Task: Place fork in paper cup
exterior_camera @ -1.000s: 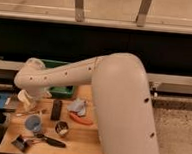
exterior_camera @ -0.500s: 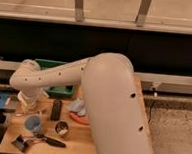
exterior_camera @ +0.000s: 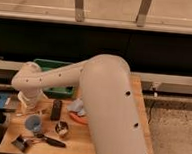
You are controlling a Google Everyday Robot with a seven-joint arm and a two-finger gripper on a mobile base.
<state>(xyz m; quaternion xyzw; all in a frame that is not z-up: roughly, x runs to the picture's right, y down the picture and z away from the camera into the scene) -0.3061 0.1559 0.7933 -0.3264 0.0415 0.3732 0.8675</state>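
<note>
**Wooden surface: arm re-posed over the left rear**

Objects on the surface include a blue cup, a black remote and a metal cup. Since a second ago the arm's bulky upper link has swung leftward. The pincer stays low, just behind the blue cup; whether it grips anything cannot be told. Judged from this, the approach continues and no placement is evident. A thin pale sliver just left of the pincer may be the fork. The paper cup cannot be separated from the pale wrist.
</note>
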